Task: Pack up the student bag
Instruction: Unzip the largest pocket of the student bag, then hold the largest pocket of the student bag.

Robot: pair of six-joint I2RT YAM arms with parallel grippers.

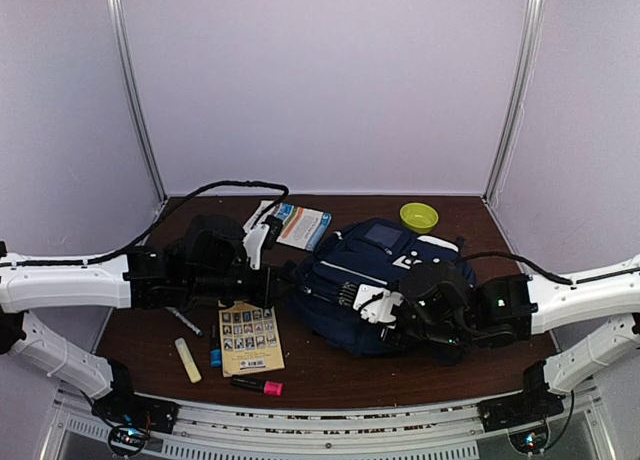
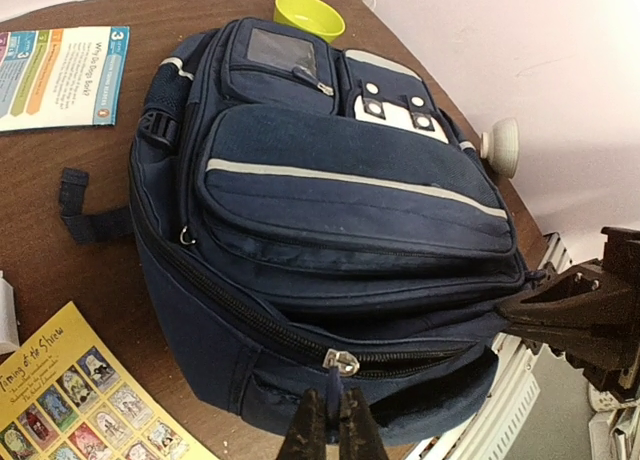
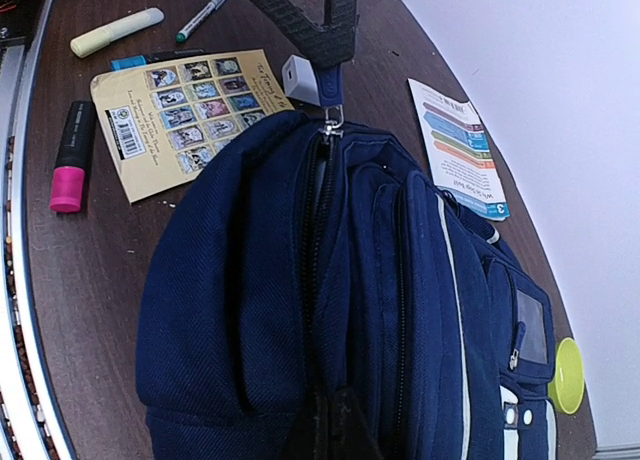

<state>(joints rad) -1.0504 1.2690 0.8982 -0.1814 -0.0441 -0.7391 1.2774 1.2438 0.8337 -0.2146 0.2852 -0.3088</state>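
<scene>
On the tabletop (image 1: 330, 375), top view: the student bag (image 1: 370, 255) lies flat right of centre, front pockets up. Both arms reach to its near side, left hand (image 1: 285, 278) at its left end, right hand (image 1: 368, 310) on the near edge; can't tell jaw state from up here. Loose stuff lies around the bag: yellow book (image 1: 248, 338) just beside it, booklet (image 1: 297, 225) and green bowl (image 1: 418, 216) behind it, pink marker (image 1: 258, 386) and yellow highlighter (image 1: 187, 360) near the front edge. Left wrist view: left hand is clamped on the blue zipper pull (image 2: 331, 385) of the main zip, with the slider (image 2: 341, 361) sitting on the curve of the bag. The zip looks parted to the right of the slider, teeth shut to its left. Right hand shows at the right edge, pinching the bag's corner fabric. Right wrist view, from the other end: right hand is closed on a fold of bag fabric at the bottom of frame, and a narrow dark gap runs along the zip up to the slider. Risks, my read: the pull tab is small and soft and held only at the fingertips, so a pull off-line from the track could slip it out. The slider is on a bend, so fabric could bunch and jam it there. If the right hand's pinch lets go, nothing anchors the bag and it slides with the pull, shoving the book. The opening looks too narrow for packing yet.
</scene>
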